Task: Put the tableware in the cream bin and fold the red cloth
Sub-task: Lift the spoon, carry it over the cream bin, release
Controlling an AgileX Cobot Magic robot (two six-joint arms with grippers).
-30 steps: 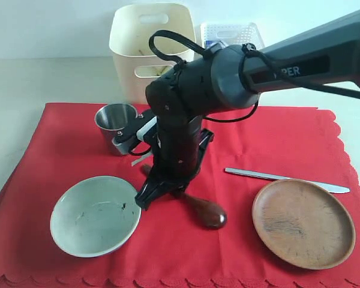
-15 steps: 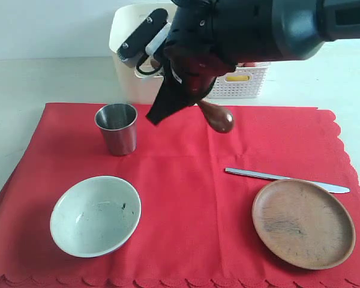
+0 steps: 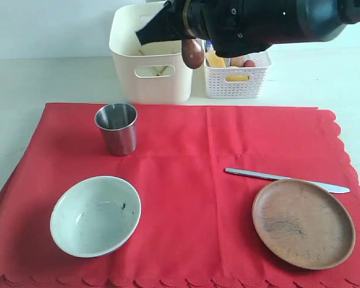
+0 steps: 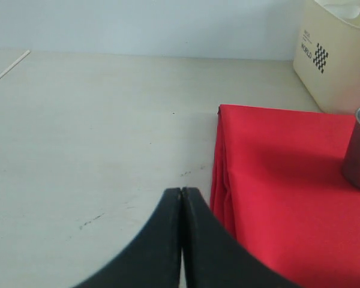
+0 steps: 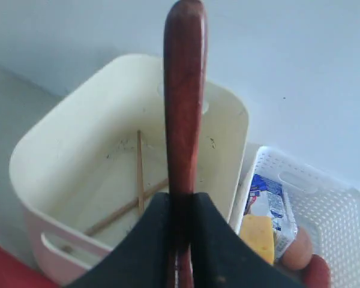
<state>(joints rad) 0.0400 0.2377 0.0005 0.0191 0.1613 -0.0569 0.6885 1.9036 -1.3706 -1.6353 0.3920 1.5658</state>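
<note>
L gripper [image 4: 181, 191]: jaws pressed together, nothing between them, over bare table [image 4: 78, 138] just beside the red cloth [image 3: 186, 198] edge. Cloth lies flat w/ the tableware on it. Far left: steel cup [image 3: 116, 128] upright, pale bowl [image 3: 95, 215] nearer the camera, apart from the cup. Behind the cloth: cream bin [image 3: 125, 57], w/ wooden chopsticks [image 5: 138, 174] crossed inside on its floor. R gripper [image 5: 181, 207] is up in the air at the bin's right top corner, pinching the dark wooden spoon [image 5: 183, 90] by its handle; spoon not yet in the bin. Next right: white basket [image 3: 252, 81] w/ cheese [image 5: 257, 235], egg [image 5: 297, 252], carton. Right side of cloth: metal knife [image 3: 276, 177] flat, wooden plate [image 3: 303, 222] in front of it, rim at the blade.
</note>
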